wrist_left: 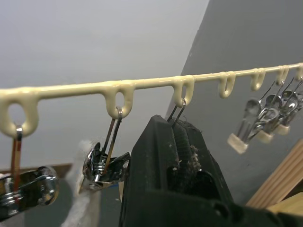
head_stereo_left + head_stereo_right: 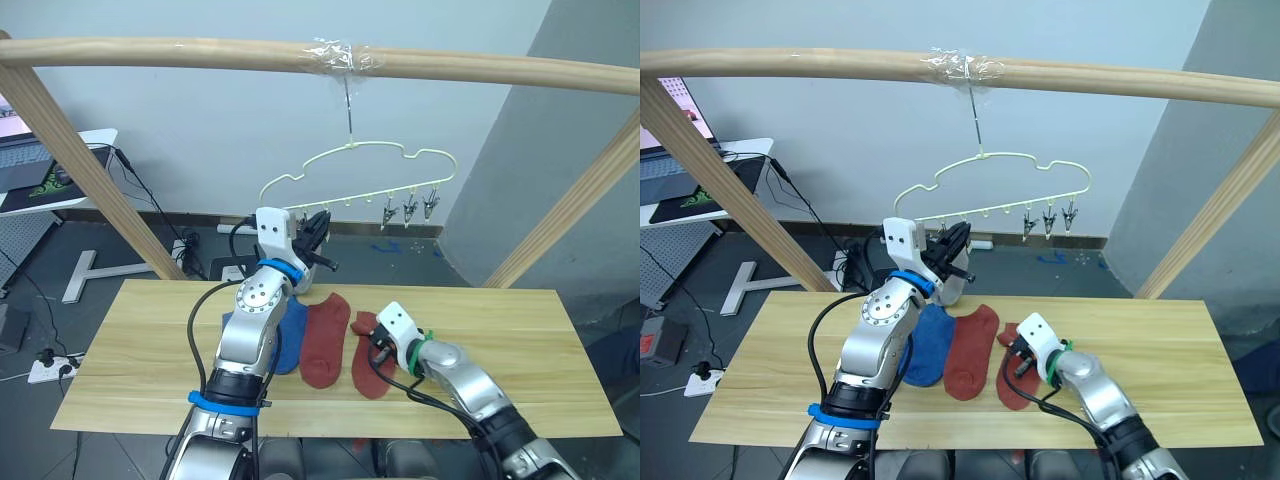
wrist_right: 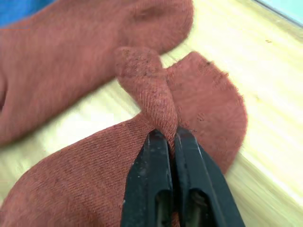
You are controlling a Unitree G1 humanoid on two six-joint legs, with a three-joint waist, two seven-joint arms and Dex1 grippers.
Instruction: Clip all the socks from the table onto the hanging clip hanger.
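Note:
The pale yellow-green clip hanger (image 2: 355, 150) hangs by its hook from the wooden bar. My left gripper (image 2: 318, 225) is raised to its lower rail and is shut on a metal clip (image 1: 176, 112). A light grey sock (image 2: 952, 285) hangs just behind that gripper. On the table (image 2: 520, 340) lie a blue sock (image 2: 290, 340) and a rust-red sock (image 2: 325, 345) side by side. A second rust-red sock (image 2: 368, 372) lies to their right. My right gripper (image 3: 171, 137) is shut on a pinched fold of that sock, down at the tabletop.
Three free clips (image 2: 408, 210) bunch at the hanger's right end, and another clip (image 1: 102, 163) hangs beside my left gripper. The round wooden bar (image 2: 200, 55) spans overhead on slanted posts (image 2: 80, 170). A desk with a laptop (image 2: 30, 160) stands at far left.

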